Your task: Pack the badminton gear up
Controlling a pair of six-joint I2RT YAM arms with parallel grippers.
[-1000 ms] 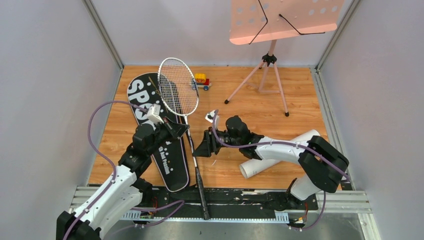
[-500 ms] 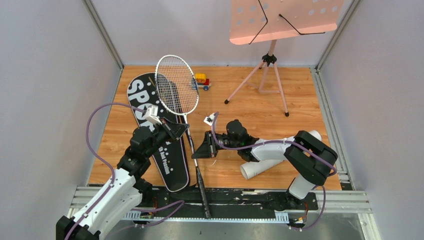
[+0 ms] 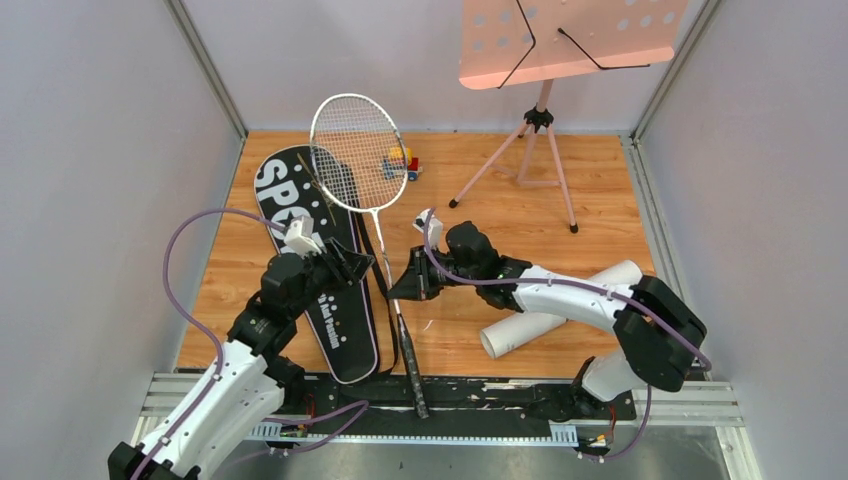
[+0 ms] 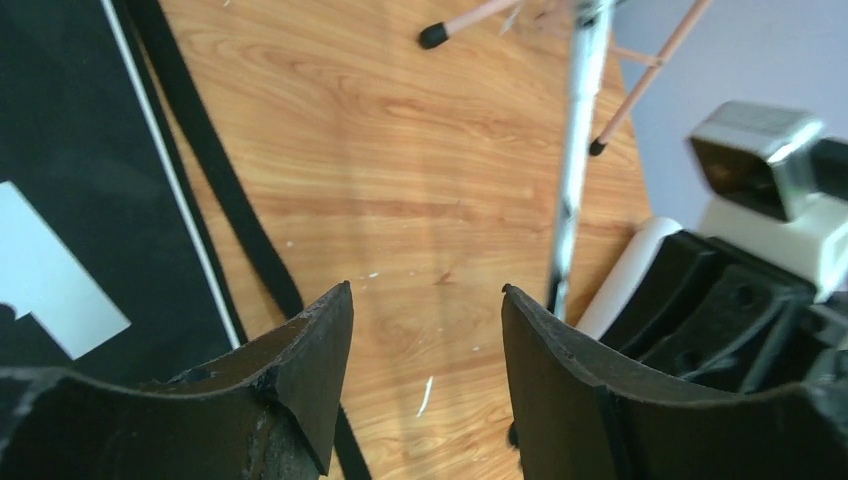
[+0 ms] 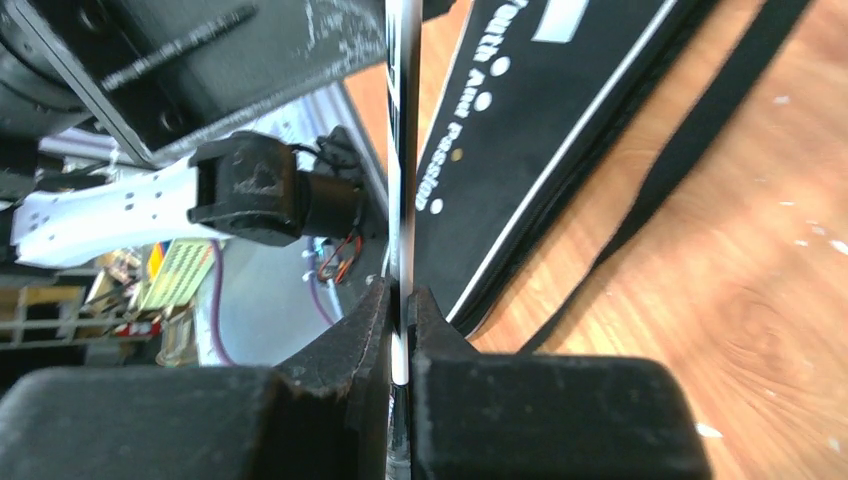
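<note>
top external: thin white-framed racket [image 3: 357, 152], slim shaft, black handle.

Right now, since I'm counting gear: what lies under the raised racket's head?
Under the racket, through its strings: the black bag at its top corner, the toy car, wooden tabletop. The bag's inside is hidden.

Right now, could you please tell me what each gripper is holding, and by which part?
The right gripper is shut on the racket by its shaft; the left gripper holds nothing.
</note>
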